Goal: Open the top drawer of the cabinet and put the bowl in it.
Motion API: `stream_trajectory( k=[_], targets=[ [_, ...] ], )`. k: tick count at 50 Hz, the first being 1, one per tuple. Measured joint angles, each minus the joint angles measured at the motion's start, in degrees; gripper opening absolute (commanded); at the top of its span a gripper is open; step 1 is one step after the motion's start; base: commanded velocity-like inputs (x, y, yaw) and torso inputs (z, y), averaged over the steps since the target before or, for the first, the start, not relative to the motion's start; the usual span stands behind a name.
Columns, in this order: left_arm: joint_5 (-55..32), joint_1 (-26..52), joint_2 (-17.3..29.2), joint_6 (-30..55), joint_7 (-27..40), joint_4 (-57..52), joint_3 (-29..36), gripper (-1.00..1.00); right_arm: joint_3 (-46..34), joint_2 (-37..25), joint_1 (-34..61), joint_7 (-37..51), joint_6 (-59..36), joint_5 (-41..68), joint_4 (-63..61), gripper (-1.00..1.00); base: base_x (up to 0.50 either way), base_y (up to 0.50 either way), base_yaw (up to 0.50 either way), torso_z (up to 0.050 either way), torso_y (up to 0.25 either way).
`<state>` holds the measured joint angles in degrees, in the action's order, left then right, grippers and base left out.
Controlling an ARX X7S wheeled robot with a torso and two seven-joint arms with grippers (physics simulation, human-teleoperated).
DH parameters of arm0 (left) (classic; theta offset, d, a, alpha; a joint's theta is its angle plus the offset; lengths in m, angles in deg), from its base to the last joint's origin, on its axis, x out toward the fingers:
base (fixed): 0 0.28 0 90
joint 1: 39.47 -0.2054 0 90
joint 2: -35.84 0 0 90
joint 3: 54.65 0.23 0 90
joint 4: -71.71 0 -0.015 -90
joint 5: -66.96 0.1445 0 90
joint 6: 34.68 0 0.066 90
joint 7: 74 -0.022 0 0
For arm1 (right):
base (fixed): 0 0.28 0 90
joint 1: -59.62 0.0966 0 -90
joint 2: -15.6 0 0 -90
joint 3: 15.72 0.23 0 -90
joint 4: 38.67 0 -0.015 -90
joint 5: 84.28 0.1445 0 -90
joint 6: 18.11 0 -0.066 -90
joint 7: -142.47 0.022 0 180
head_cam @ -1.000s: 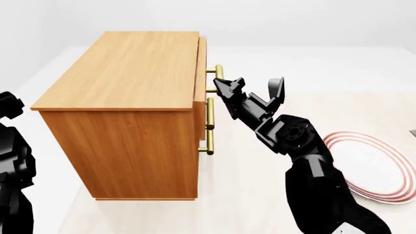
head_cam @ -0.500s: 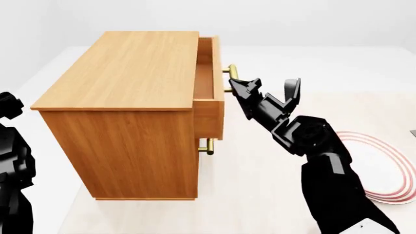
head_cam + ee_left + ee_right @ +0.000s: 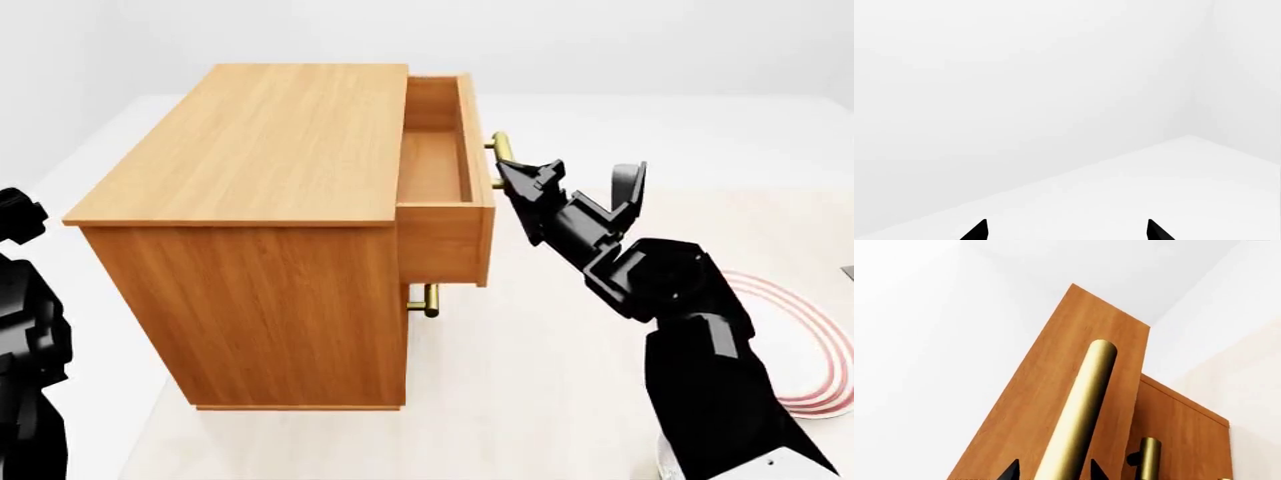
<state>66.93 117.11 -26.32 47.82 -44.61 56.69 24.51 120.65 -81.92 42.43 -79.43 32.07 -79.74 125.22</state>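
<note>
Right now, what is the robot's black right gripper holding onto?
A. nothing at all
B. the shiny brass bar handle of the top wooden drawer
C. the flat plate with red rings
B: the right gripper has its fingertips either side of the brass bar handle of the pulled-out top drawer.

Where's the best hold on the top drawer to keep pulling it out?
On the brass bar handle of the top drawer, from the front, jaws straddling the bar crosswise as the right gripper does. The round bar stands off the flat front, leaving room for a fingertip behind it.
</note>
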Motion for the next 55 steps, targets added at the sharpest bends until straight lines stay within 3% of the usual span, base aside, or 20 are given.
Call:
stream_trajectory(
  k=[19,20,43,55],
  targets=[
    [0.0,0.0,-0.1,-0.1,0.0,0.0,0.0,1.0,0.8,-0.5,-0.4,0.0,-0.6,-0.3,-1.2,-1.0,0.0,0.0,0.0,0.001,0.001],
    [0.0,0.0,-0.1,-0.1,0.0,0.0,0.0,1.0,0.4,-0.6,-0.4,0.0,-0.5,-0.3,-1.2,1.0,0.0,0.0,0.0,0.0,0.0],
    [0.0,0.1,0.1,-0.2,0.1,0.0,0.0,1.0,-2.4,-1.5,1.3,-1.7,1.0,2.4,0.6,1.0,0.0,0.0,0.0,0.0,0.0],
    [0.0,0.2,0.1,-0.2,0.0,0.0,0.0,1.0,-1.1,-2.1,1.8,2.8,3.4,1.7,0.9,1.0,0.0,0.0,0.0,0.0,0.0]
  ],
)
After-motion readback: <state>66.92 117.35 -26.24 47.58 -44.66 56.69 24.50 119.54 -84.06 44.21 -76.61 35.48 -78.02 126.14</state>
